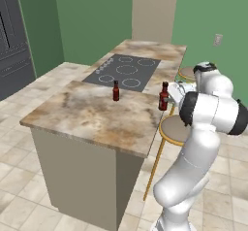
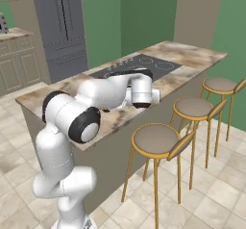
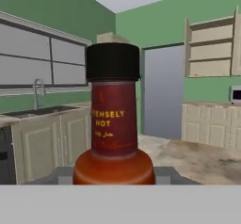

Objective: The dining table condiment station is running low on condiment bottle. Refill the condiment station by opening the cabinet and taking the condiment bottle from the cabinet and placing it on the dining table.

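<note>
Tall island counter (image 1: 92, 113) with mottled brown-beige marble top, plain tan sides and a black cooktop (image 1: 123, 71) set in the far half. Three round grey-seated stools (image 2: 154, 139) on thin gold legs along the right side. White arm reaching over the counter's right edge, jaws (image 1: 167, 100) part-way open and closed around a small slim red-brown glass condiment bottle (image 1: 163, 96) with black cap, held upright at the near right edge of the top. Same bottle close up in the hand view (image 3: 113, 119), dark red label with yellow lettering. Second matching bottle (image 1: 116, 90) standing upright just before the cooktop, well apart from the held one.
</note>
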You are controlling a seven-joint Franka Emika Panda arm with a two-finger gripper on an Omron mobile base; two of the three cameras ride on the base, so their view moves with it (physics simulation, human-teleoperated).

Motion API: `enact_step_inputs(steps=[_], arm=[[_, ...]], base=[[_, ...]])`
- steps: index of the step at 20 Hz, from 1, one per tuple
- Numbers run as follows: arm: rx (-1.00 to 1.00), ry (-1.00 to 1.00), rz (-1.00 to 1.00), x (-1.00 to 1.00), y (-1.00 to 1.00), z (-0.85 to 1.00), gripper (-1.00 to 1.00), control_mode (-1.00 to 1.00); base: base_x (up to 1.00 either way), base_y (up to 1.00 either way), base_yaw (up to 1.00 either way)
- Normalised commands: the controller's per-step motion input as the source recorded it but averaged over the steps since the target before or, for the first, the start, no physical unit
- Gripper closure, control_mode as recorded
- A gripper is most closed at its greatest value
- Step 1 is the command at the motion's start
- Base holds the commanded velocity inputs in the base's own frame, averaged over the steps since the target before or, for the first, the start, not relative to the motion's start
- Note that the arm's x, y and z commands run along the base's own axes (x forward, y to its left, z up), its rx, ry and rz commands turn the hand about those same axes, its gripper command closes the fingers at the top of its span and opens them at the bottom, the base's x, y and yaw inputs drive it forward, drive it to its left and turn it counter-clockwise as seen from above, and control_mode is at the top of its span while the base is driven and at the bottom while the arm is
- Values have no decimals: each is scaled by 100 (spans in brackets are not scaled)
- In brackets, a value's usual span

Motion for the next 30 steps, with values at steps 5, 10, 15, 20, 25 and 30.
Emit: enact_step_inputs(steps=[5,10,15,20,25,30], arm=[[-3,-5,1,42,-1,-39,100,-100],[0,-1,-12,58,0,-19,100,-100],[0,0,-21,48,0,-17,100,-100],[-3,0,-22,42,15,-2,100,-100],[-16,0,-22,1,30,-6,100,-100],[-17,-3,-23,4,18,-9,100,-100]], base=[[0,0,0],[0,0,0],[0,0,0],[0,0,0],[0,0,0],[0,0,0]])
